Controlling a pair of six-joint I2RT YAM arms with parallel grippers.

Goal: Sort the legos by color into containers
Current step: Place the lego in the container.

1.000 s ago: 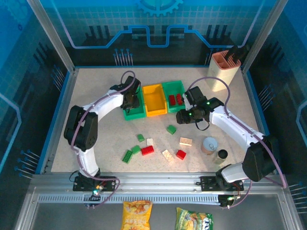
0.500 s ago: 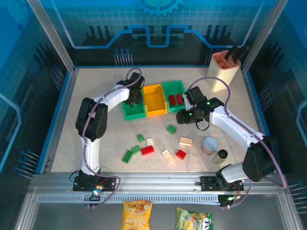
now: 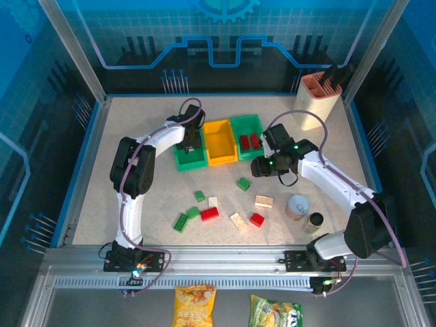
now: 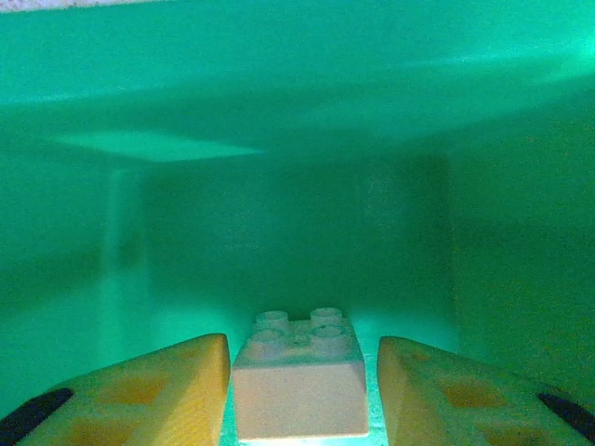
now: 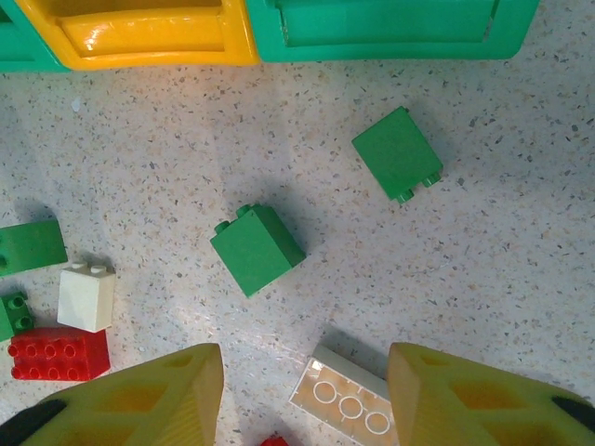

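My left gripper point(image 3: 190, 144) is down inside the left green container point(image 3: 188, 162). In the left wrist view a cream lego point(image 4: 299, 381) rests on the bin floor between my yellow fingers point(image 4: 158, 390). There is a narrow gap on each side of it, so the left gripper point(image 4: 302, 372) is open. My right gripper point(image 3: 262, 166) hovers open over the table with nothing between its fingers point(image 5: 139, 400). Below it lie a green lego point(image 5: 256, 247) and a cream lego point(image 5: 346, 398). Red legos point(image 3: 249, 141) lie in the right green container point(image 3: 246, 125). The yellow container point(image 3: 219, 142) stands between the two.
Loose legos lie on the table: green point(image 3: 243, 183), green point(image 3: 199, 195), white point(image 3: 212, 202), red point(image 3: 209, 213), red point(image 3: 257, 219), cream point(image 3: 263, 201). A round can point(image 3: 298, 206) stands at the right. A cream holder with a pink rim point(image 3: 317, 99) is at the back right.
My left arm has lowered its gripper into the left green container, and its jaws have parted from the cream lego. The right arm has hardly moved.
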